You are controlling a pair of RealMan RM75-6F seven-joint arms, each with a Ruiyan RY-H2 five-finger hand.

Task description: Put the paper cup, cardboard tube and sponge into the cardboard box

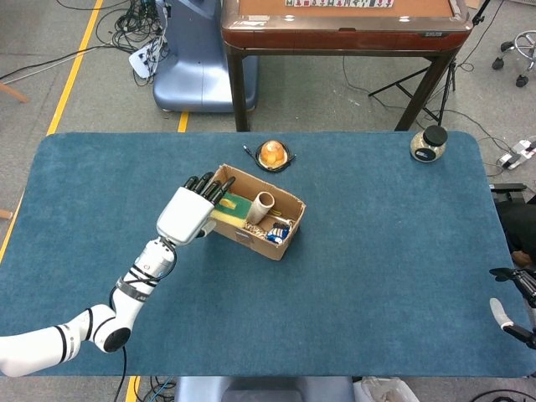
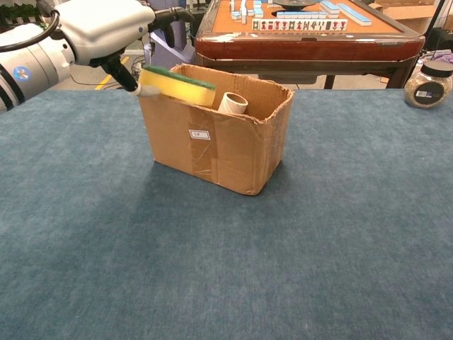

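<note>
— What is the left hand point(image 2: 106, 32) doing?
— Its fingers are spread above the sponge point(image 2: 177, 85), thumb beneath; whether it grips or only touches it, I cannot tell.
— And the sponge itself?
— Over the cardboard box point(image 2: 233, 152), at its nine o'clock end, green face up, tilted, long axis running along the box's length toward three o'clock.
— The others?
— The cardboard tube point(image 1: 262, 203) stands inside. The right hand point(image 1: 512, 308) shows at four o'clock, fingers apart, holding nothing.
</note>
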